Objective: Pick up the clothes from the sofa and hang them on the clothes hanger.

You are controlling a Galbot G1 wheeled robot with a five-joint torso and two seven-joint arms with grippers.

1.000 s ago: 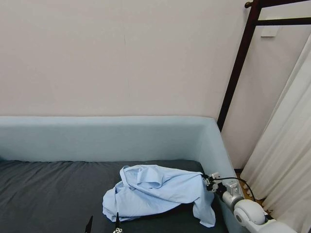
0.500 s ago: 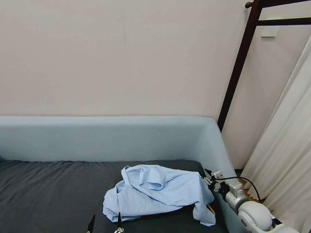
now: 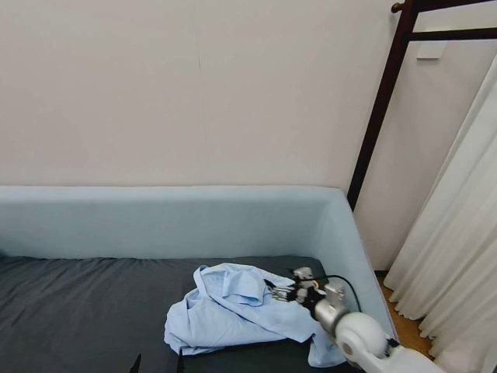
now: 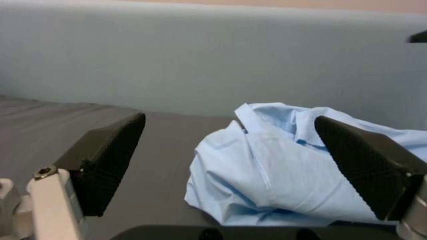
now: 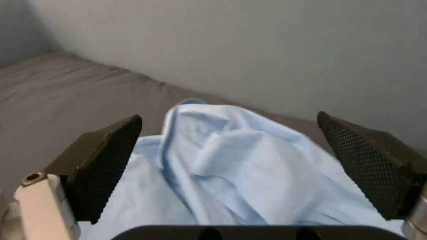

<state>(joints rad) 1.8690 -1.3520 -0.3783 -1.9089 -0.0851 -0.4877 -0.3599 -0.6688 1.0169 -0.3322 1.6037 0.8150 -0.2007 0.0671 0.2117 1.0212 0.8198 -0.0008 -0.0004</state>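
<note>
A crumpled light blue shirt (image 3: 248, 309) lies on the dark grey sofa seat (image 3: 78, 311), near its right end. My right gripper (image 3: 273, 291) is open and hovers just over the shirt's right half. In the right wrist view the wide-apart fingers (image 5: 103, 160) frame the shirt (image 5: 227, 170). My left gripper (image 3: 158, 364) is open at the seat's front, short of the shirt; the left wrist view looks across the seat at the shirt (image 4: 287, 170). A dark wooden clothes hanger stand (image 3: 384, 93) rises at the right behind the sofa arm.
The pale blue sofa backrest (image 3: 155, 221) runs behind the shirt and its right armrest (image 3: 353, 256) stands between the seat and the stand. White curtains (image 3: 458, 256) hang at the far right. The seat to the left of the shirt is bare.
My right arm has swung left from the sofa's right edge to above the shirt. The shirt's right side has been pushed and shifted a little. The left gripper sank slightly lower.
</note>
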